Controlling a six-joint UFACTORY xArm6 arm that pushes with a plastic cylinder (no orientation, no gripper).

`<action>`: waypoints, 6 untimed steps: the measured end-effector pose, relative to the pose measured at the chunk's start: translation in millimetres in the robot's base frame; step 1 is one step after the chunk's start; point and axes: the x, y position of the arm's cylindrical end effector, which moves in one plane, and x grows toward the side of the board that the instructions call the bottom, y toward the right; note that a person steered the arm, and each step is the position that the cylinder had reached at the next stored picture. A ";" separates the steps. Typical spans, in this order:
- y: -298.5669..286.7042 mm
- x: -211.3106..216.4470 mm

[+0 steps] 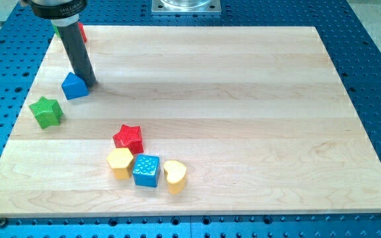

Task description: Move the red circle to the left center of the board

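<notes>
The red circle (pixel 82 33) shows only as a sliver at the view's top left corner of the board, mostly hidden behind the dark rod. A bit of green (pixel 57 30) peeks out on the rod's other side; its shape is hidden. My tip (pixel 89 82) rests on the board just right of a blue block (pixel 75 86), touching or nearly touching it, well below the red circle.
A green star (pixel 46 111) lies near the left edge. A red star (pixel 128 137), a yellow hexagon (pixel 120 162), a blue cube (pixel 146 170) and a yellow heart (pixel 174 176) cluster at the lower middle-left. The wooden board (pixel 243 99) sits on a blue perforated table.
</notes>
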 end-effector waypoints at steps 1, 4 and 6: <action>-17.9 32.6; -106.8 6.1; -96.5 -72.0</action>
